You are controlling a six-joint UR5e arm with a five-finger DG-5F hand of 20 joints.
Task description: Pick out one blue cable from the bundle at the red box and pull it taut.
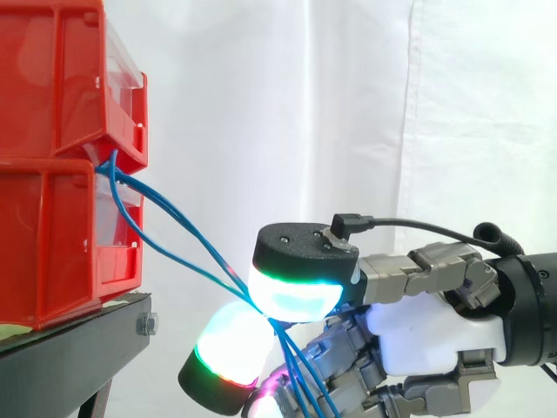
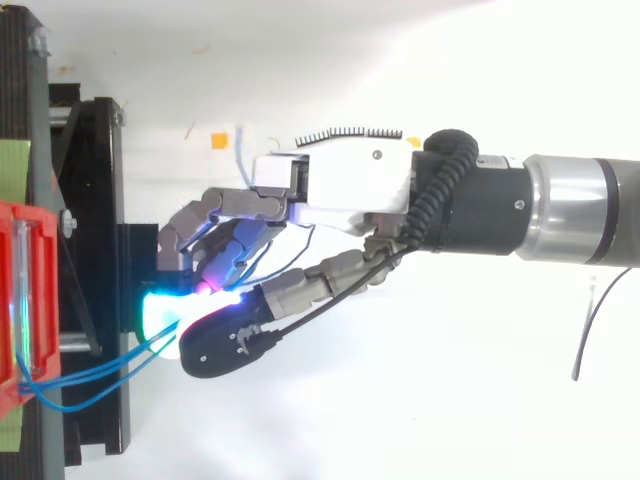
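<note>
The blue cables (image 1: 222,266) are pinched between the pads (image 1: 291,296) of the hand (image 1: 435,335), from which they slope up leftward, seemingly slack, to the red bins (image 1: 52,200).

We saw the arm (image 2: 570,210) enter from the right edge, with its hand (image 2: 340,185) stretched toward the red box (image 2: 25,290) at the left. The fingers were curled. A cyan-glowing fingertip (image 2: 160,308) met the black-backed thumb (image 2: 225,345) just beside the black stand (image 2: 100,200). A few blue cables (image 2: 90,375) ran in loose curves from the red box across the stand and ended pinched between those two.
</note>
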